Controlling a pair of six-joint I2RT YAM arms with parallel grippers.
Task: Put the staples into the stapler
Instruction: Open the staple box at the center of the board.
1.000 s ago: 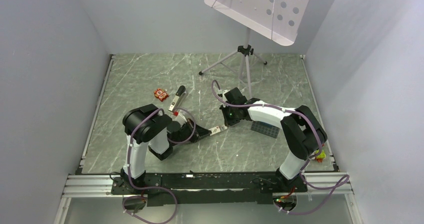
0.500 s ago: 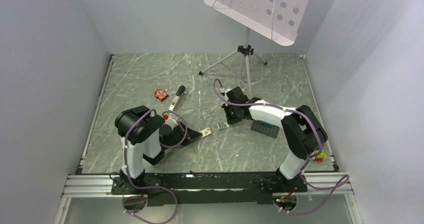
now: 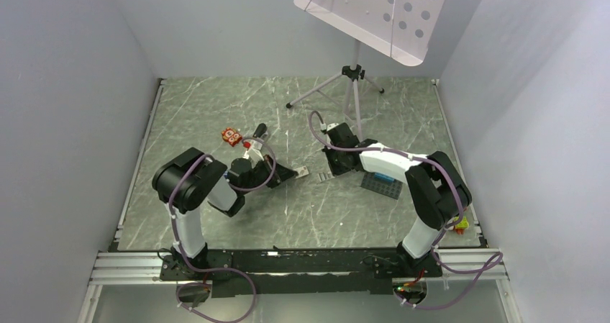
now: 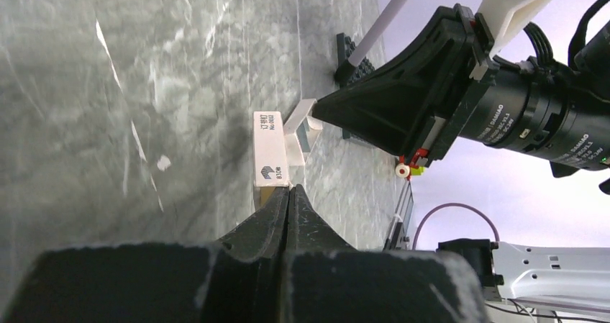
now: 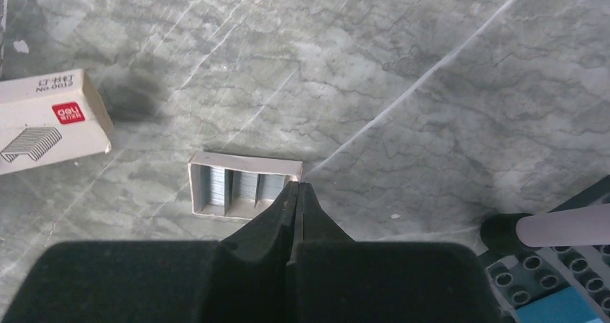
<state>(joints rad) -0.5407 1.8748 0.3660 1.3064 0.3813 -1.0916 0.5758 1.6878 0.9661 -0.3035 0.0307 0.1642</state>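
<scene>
The staples (image 5: 243,185) are grey blocks lying in a small open card tray (image 5: 208,166) on the marble table. My right gripper (image 5: 296,186) is shut, with its tips at the tray's near right corner and the tray's edge pinched between them. The tray's white sleeve (image 5: 50,121) lies apart, to the left. My left gripper (image 4: 288,190) is shut too, its tips against the end of that sleeve (image 4: 270,147). In the top view the sleeve (image 3: 304,170) lies between the left gripper (image 3: 294,173) and the right gripper (image 3: 333,170). The black stapler (image 3: 260,130) lies behind the left wrist, mostly hidden.
A small red toy (image 3: 230,134) sits left of the stapler. A dark studded baseplate (image 3: 381,185) lies by the right arm. A tripod (image 3: 351,85) stands at the back, with one foot (image 5: 503,229) close to my right gripper. Coloured bricks (image 3: 460,224) lie at the right edge.
The left arm has swung toward the far side, and the white sleeve has gone with its shut tips, away from the tray. The right gripper has stayed by the tray.
</scene>
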